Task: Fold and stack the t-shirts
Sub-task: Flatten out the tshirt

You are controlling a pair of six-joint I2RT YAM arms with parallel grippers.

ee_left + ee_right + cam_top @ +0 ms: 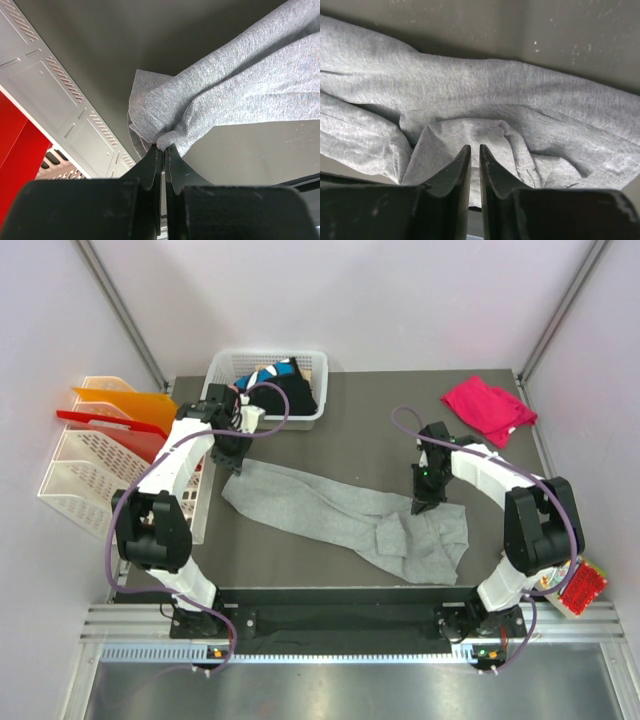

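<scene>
Stretched diagonally across the table [370, 410] — the grey t-shirt [330, 510], bunched toward its right end. Left arm [175, 465] reaching forward, bent inward, left gripper [162, 147] clamped on the shirt's far-left corner. Right arm [500, 480] folded inward, right gripper [475, 147] pointing down at a fold — jaws nearly together, hold on the cloth impossible to tell. Pink t-shirt [488, 408] crumpled at the far-right corner.

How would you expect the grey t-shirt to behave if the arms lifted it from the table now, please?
Probably floppy: the grey t-shirt lies twisted and wrinkled, and it bunches where the left gripper pinches it. It would likely sag wherever it is unsupported. The knit looks matte, so slipping seems unlikely.
</scene>
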